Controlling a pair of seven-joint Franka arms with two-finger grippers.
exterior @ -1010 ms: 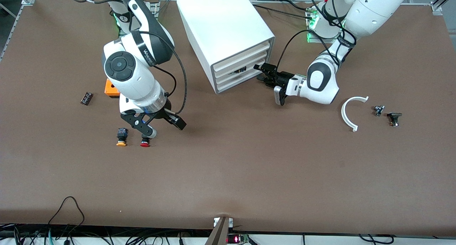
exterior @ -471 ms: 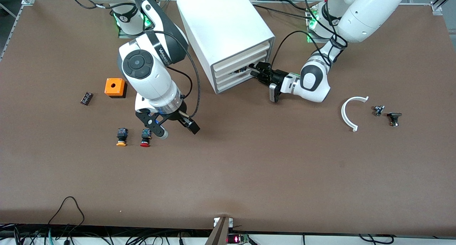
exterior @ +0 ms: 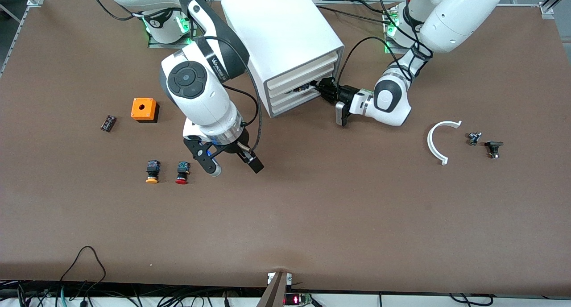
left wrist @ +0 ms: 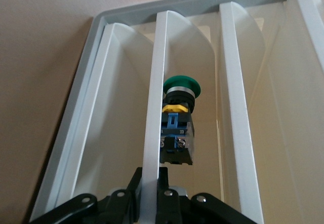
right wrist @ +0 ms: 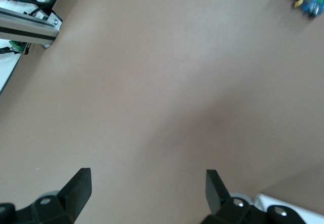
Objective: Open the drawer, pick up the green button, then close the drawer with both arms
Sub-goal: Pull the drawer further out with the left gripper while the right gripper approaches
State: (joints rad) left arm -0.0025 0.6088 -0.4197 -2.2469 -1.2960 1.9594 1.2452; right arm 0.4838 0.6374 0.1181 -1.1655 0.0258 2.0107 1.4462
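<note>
Green-capped button (left wrist: pixel 178 125) lying inside drawer (left wrist: pixel 152 133) of white cabinet (exterior: pixel 285 43); your left tool (exterior: pixel 324 89) pinching drawer front. Your right tool (exterior: pixel 232 164) hanging over bare bench (exterior: pixel 312 209), fingers spread wide, holding nothing.

Left arm: comes from its base at the table's top edge and bends low, forearm level.
Left gripper (exterior: pixel 322 89): points sideways toward the right arm's end of the table; its fingers (left wrist: pixel 135 199) appear clamped on a thin white edge.
Right arm: reaches from the top edge toward mid-table, wrist pointing down.
Right gripper (exterior: pixel 234 166): hangs above the tabletop, fingers (right wrist: pixel 78 188) spread wide, holding nothing.
</note>
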